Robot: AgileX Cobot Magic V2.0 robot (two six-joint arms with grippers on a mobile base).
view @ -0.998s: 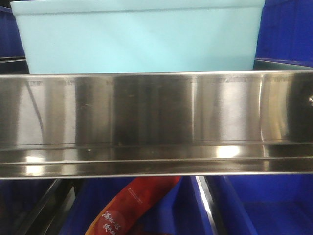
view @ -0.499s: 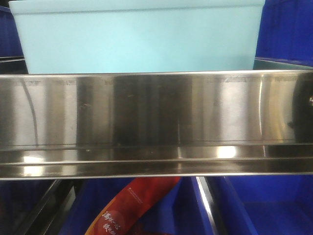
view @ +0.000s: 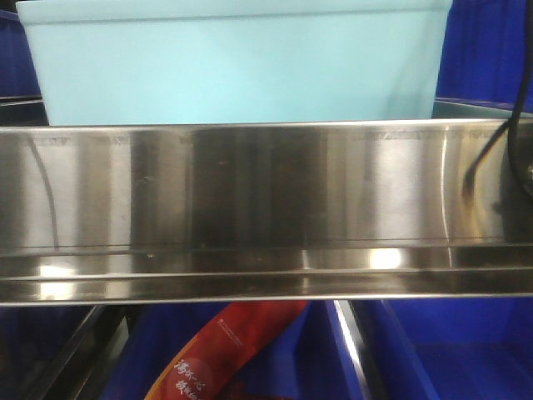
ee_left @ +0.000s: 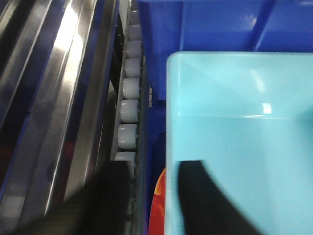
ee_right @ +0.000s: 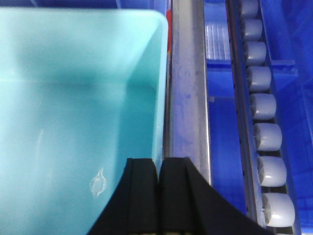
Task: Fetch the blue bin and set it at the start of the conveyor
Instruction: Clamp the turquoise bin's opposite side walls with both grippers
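The blue bin [view: 241,67] sits on the upper shelf level at 12 o'clock in the front view. Its lower edge is hidden behind the stainless-steel shelf rail [view: 250,200], which crosses the whole frame. Dark blue crates [view: 487,50] flank the bin at 2 and 10 o'clock, and more blue plastic shows under the rail. A red packet [view: 225,354] with white lettering lies at 6 o'clock below the rail. A thin black cable [view: 516,75] hangs down at 3 o'clock.

In the left wrist view, the left gripper [ee_left: 149,169] has its fingers spread apart. One dark finger [ee_left: 200,200] is inside the bin at 5 o'clock. The other is a blurred dark shape at 7 o'clock, outside the bin, so the bin's wall stands between them. A row of grey rollers [ee_left: 129,98] runs from 11 o'clock down beside the bin, with steel rails at 9 o'clock.

In the right wrist view, the right gripper [ee_right: 159,164] is at 6 o'clock with its black fingers [ee_right: 142,196] drawn together. They are closed on the bin's side wall — its rim runs straight into the thin seam between them. Just beside that wall, at 1 o'clock, lies a steel rail [ee_right: 188,98]. Further out, toward 3 o'clock, is another row of grey rollers [ee_right: 266,122] over blue crate plastic.
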